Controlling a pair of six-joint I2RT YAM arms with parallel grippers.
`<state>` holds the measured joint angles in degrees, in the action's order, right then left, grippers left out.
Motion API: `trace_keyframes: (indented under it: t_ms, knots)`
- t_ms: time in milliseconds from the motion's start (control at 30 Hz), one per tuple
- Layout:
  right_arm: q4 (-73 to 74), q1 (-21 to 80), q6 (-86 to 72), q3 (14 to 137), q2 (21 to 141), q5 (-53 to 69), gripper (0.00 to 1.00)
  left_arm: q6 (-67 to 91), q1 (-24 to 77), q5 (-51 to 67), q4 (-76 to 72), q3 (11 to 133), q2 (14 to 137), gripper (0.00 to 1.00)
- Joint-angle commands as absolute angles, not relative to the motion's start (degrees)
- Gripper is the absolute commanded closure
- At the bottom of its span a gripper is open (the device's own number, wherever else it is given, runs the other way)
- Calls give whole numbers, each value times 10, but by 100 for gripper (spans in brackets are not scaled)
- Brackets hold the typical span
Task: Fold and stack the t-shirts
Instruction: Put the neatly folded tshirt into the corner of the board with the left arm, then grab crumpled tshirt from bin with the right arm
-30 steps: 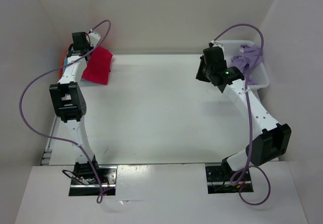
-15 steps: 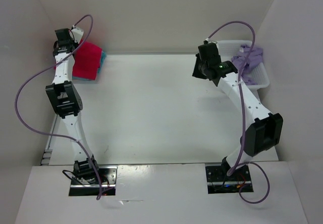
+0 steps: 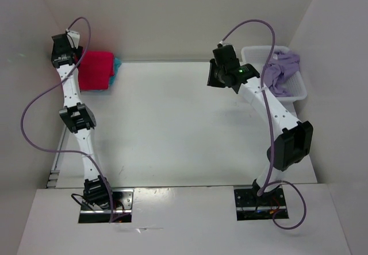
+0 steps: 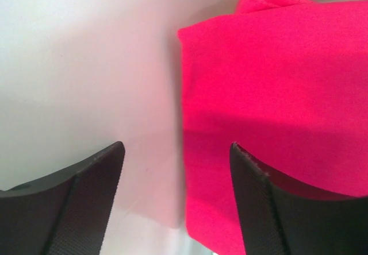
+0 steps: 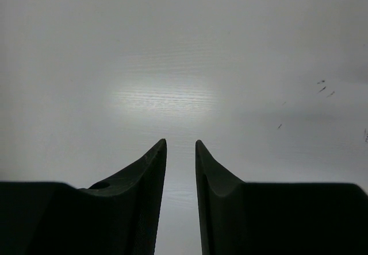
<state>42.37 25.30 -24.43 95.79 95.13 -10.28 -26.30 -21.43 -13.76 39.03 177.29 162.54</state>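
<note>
A folded magenta-red t-shirt (image 3: 95,71) lies at the table's far left corner on a turquoise one (image 3: 117,66), of which only an edge shows. My left gripper (image 3: 63,57) hovers at the shirt's left edge. In the left wrist view it (image 4: 175,157) is open and empty, the magenta-red cloth (image 4: 276,88) spreading under its right finger (image 4: 259,203). A pale lavender t-shirt (image 3: 282,71) is bunched in the white basket (image 3: 256,52). My right gripper (image 3: 214,74) hangs left of the basket over bare table; its jaws (image 5: 180,151) stand slightly apart with nothing between them.
White walls close in the table at the back and on both sides. The left arm stands tight against the left wall. Purple cables loop above both arms.
My left gripper has opened and let go of the magenta-red shirt, which now lies flat in the corner. The right arm has swung left, away from the basket.
</note>
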Motion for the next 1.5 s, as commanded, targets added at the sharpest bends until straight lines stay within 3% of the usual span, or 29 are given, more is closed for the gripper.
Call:
trace_keyframes:
  t_ms: [0, 133, 200, 267, 367, 400, 567, 700, 900, 1133, 1267, 1400, 1467]
  knots:
    - [443, 270, -232, 1008, 963, -98, 68, -234, -220, -134, 411, 1797, 1582, 18]
    - [460, 281, -227, 1033, 970, -120, 66, -213, -202, -75, 448, 1797, 1549, 15]
    - [461, 287, -232, 1033, 962, -141, 65, -197, -195, 14, 484, 1797, 1517, 13]
    - [461, 287, -237, 1033, 948, -184, 55, -192, -174, 131, 529, 1797, 1478, 10]
    - [476, 280, -237, 1044, 921, -242, 40, -199, -122, 198, 574, 1797, 1428, 4]
    - [482, 267, -237, 1044, 916, -251, 38, -200, -105, 215, 604, 1797, 1416, 0]
    - [517, 202, -231, 1052, 897, -282, 29, -233, 14, 276, 669, 1788, 1342, 0]
    - [509, 89, -225, 1047, 910, -244, 28, -276, 127, 359, 684, 1745, 1306, 0]
    - [489, -20, -212, 1091, 1019, -216, 28, -371, 248, 358, 733, 1672, 1366, 0]
    - [565, -54, -221, 1309, 1279, -236, 13, -374, 305, 366, 745, 1674, 1446, 0]
    - [612, -73, -235, 1430, 1394, -214, 13, -367, 311, 378, 745, 1674, 1465, 0]
    - [633, -105, -254, 1462, 1413, -214, 15, -362, 311, 396, 745, 1647, 1460, 0]
    - [633, -115, -248, 1462, 1413, -182, 27, -362, 306, 396, 745, 1642, 1460, 0]
